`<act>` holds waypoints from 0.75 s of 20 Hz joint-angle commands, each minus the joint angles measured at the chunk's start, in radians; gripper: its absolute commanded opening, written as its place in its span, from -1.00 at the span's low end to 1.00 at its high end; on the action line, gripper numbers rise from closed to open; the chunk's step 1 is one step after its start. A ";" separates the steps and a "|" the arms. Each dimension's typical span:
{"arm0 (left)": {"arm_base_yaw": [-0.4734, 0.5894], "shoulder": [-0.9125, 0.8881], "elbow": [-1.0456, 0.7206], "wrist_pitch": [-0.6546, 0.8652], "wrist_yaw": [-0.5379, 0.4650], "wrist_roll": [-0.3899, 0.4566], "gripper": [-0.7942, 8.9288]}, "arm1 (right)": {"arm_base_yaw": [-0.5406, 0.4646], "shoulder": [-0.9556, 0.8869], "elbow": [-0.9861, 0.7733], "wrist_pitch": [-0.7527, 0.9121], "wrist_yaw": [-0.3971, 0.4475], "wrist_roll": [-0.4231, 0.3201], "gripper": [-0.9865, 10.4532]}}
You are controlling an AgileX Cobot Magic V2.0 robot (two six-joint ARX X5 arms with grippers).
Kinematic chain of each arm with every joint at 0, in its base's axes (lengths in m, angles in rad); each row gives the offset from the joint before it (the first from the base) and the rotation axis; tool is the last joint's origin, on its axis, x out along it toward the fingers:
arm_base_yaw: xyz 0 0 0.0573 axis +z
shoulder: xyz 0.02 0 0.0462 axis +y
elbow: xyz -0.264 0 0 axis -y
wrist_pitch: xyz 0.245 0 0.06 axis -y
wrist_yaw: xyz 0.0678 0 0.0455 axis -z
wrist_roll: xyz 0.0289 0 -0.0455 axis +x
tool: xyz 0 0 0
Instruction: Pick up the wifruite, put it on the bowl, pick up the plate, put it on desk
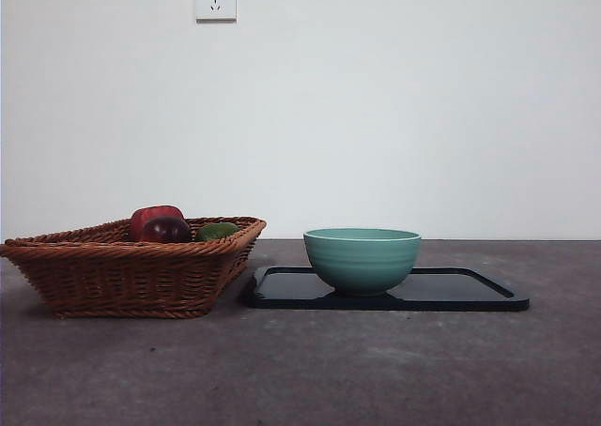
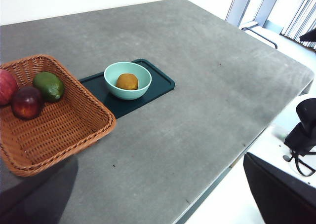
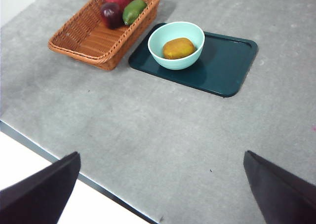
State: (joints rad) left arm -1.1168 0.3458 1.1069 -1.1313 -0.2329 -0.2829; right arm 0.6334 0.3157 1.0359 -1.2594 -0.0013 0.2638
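The orange-brown wifruite lies inside the pale teal bowl; it also shows in the left wrist view. In the front view the bowl hides the fruit. The bowl stands on the left part of a dark flat plate, a rectangular tray on the grey desk. My right gripper is open and empty, high above the desk's near edge, far from the bowl. My left gripper is open and empty, high and off to the side of the basket.
A brown wicker basket stands left of the plate, close to its edge. It holds a red fruit, a dark red fruit and a green fruit. The desk's edge runs below my right gripper.
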 commanded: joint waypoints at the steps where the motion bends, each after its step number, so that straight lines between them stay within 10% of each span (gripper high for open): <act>1: -0.010 0.003 0.009 0.011 -0.003 -0.044 0.45 | 0.008 0.001 0.008 0.010 -0.002 0.010 0.23; 7: -0.010 0.045 0.009 0.011 -0.002 -0.206 0.45 | 0.008 0.001 0.008 0.011 -0.002 0.014 0.23; 15: -0.009 0.303 0.014 0.093 -0.002 -0.204 0.45 | 0.008 0.001 0.008 0.032 -0.002 0.014 0.23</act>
State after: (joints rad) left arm -1.1168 0.6384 1.1069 -1.0477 -0.2329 -0.4854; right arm 0.6338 0.3153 1.0359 -1.2377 -0.0013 0.2668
